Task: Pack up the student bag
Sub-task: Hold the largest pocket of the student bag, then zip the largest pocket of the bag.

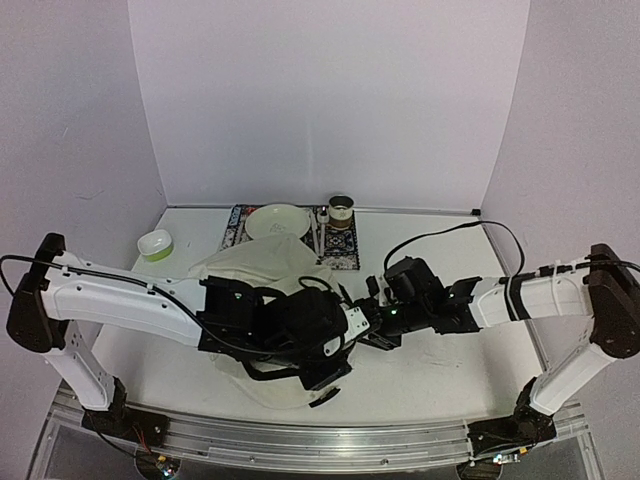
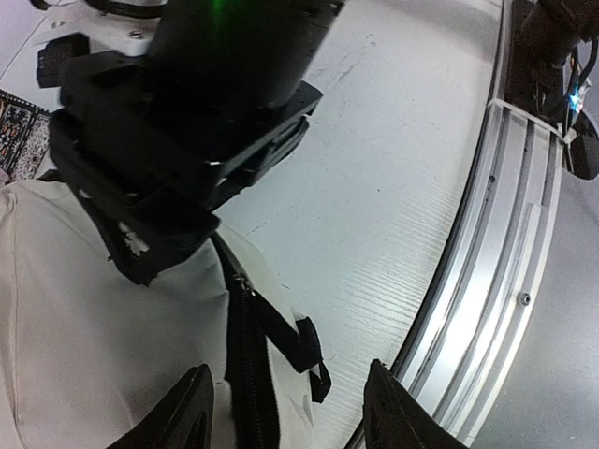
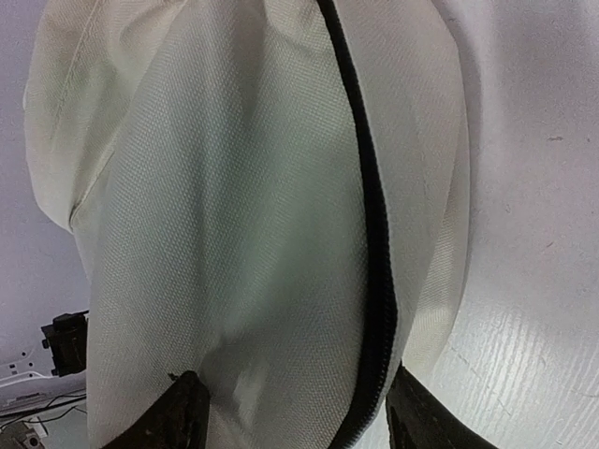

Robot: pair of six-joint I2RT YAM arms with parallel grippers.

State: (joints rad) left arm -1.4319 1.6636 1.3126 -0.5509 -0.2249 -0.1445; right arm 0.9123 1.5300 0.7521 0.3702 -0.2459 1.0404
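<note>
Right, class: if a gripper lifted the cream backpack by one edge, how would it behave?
Probably floppy: the student bag shows soft folds and would likely sag. Its woven fabric looks grippy, not slippery. Slumped, it seems unlikely to roll.

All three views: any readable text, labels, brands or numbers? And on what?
No text can be read in any view.
On the bag: plain fabric and black zip, no print showing.
On the tin: a darker band, too small to read.
On the small bottle: too small to read.
On the mat: pattern only, no words made out.
</note>
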